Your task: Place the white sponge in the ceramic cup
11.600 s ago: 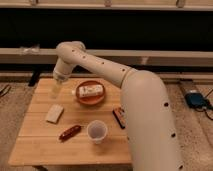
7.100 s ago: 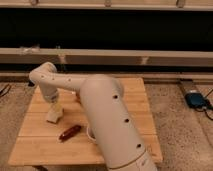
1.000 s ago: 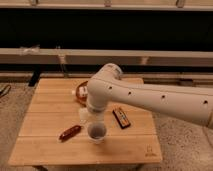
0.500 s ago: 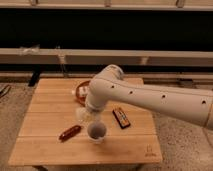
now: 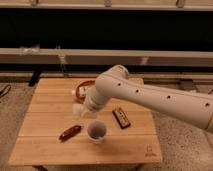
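Note:
The ceramic cup, small and white with a dark inside, stands upright near the table's front middle. My gripper hangs just above and to the left of the cup, at the end of the big white arm that reaches in from the right. The gripper is shut on the white sponge, a pale soft block that shows at its tip. The sponge is off the table surface and beside the cup's rim, not inside the cup.
The wooden table also holds an orange-brown plate with a white packet at the back, partly hidden by the arm. A reddish-brown oblong lies left of the cup, and a dark bar lies to its right.
The gripper with the sponge has drifted slightly left and up from the cup. The cup and other objects have not moved.

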Available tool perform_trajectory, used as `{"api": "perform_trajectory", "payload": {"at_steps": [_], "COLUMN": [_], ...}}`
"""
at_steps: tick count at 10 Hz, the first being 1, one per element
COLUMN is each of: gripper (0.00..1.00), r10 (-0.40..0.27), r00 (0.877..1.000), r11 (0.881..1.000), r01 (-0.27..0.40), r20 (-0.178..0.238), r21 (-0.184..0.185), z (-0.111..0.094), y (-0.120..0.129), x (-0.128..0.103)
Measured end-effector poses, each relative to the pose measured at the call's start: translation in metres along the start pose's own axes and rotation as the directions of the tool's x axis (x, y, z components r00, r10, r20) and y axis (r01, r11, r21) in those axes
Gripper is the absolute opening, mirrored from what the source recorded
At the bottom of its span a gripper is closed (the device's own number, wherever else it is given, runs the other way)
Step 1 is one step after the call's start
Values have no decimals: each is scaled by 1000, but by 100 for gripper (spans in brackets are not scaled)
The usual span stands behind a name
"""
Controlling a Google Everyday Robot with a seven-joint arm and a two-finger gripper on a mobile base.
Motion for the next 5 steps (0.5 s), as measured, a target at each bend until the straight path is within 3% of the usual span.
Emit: {"api": "perform_trajectory", "payload": {"at_steps": [5], "gripper": [0], "r10": [-3], "r00": [1000], "r11": [1000], "r01": [3], "r20": [0], "r21": [0], "z": [1], "y": [0], "x": [1]}}
